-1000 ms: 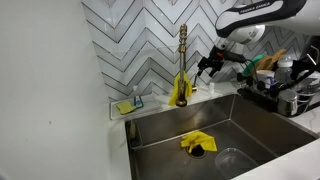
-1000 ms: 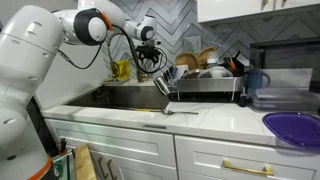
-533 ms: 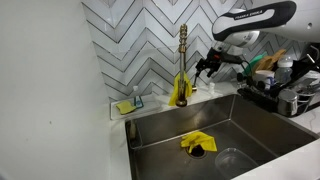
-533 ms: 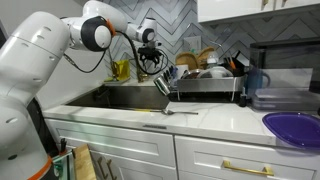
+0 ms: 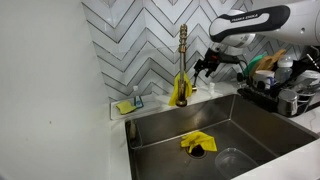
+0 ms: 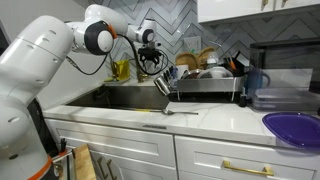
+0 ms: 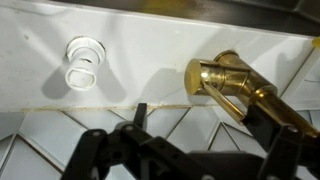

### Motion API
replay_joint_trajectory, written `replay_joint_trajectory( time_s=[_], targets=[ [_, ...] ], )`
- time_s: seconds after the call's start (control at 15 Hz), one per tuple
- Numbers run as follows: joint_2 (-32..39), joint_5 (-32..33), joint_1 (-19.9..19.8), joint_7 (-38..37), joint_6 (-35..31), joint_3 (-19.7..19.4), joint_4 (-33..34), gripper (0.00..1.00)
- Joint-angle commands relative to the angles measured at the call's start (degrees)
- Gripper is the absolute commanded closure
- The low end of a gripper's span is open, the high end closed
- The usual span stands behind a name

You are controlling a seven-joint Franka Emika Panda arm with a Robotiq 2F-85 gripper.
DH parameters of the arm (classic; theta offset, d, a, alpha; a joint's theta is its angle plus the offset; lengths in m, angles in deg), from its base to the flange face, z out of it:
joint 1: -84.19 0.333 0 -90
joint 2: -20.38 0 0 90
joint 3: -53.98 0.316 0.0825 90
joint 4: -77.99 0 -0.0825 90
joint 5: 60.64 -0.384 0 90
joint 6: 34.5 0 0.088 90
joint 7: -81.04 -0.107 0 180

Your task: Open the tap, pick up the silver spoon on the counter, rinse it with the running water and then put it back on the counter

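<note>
My fingers are spread wide and hold nothing. They hang above the back rim of the sink. The gold tap stands just beside them, apart and untouched; in the wrist view its brass head lies just ahead of my fingertips, near the tiled wall. The silver spoon lies flat on the worktop at the sink's front edge, well apart from my fingers. Below them, in the basin, a yellow cloth lies crumpled.
</note>
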Motion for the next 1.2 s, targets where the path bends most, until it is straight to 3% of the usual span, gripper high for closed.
replay_joint_trajectory(
  time_s=[0.0, 0.53, 1.13],
  targets=[
    [1.5, 1.5, 0.8, -1.3, 3.8, -1.1, 2.3, 0.00],
    [1.6, 3.8, 1.1, -1.4, 5.5, -2.8, 3.0, 0.00],
    [2.4, 1.6, 0.6, -0.2, 10.3, -0.3, 4.9, 0.00]
  ],
)
